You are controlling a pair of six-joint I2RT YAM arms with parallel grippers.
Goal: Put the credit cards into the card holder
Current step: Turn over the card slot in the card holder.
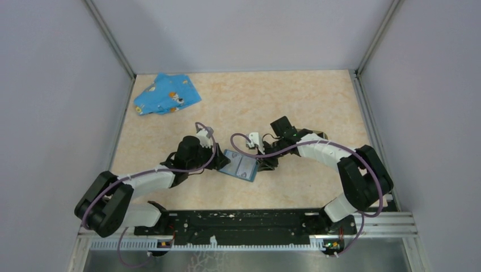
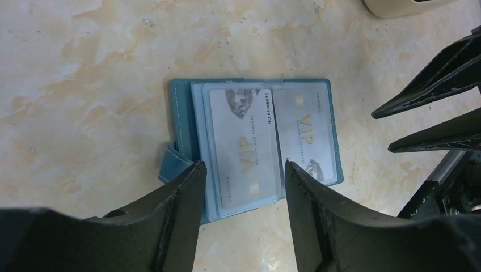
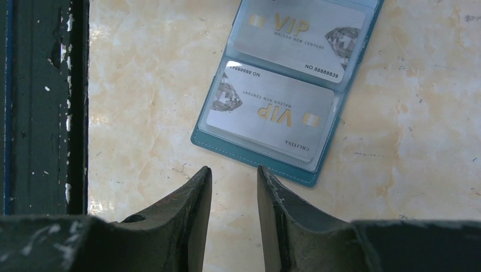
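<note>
Two silver VIP credit cards [image 2: 241, 147] [image 2: 306, 136] lie in the clear sleeves of an open blue flat case [image 1: 241, 165] on the table. My left gripper [image 2: 244, 165] hovers open over the case's near edge, its fingertips spanning the left card and holding nothing. My right gripper [image 3: 233, 169] is open with a narrow gap just short of the case's [image 3: 255, 158] edge, with only bare table between its fingers. In the right wrist view both cards [image 3: 272, 110] [image 3: 300, 39] show. Only the beige rim of another object shows, at the top right of the left wrist view.
A blue patterned cloth [image 1: 167, 94] lies crumpled at the far left corner. The black mounting rail [image 1: 244, 221] runs along the near edge and shows at the left of the right wrist view [image 3: 45, 107]. Grey walls enclose the table on three sides.
</note>
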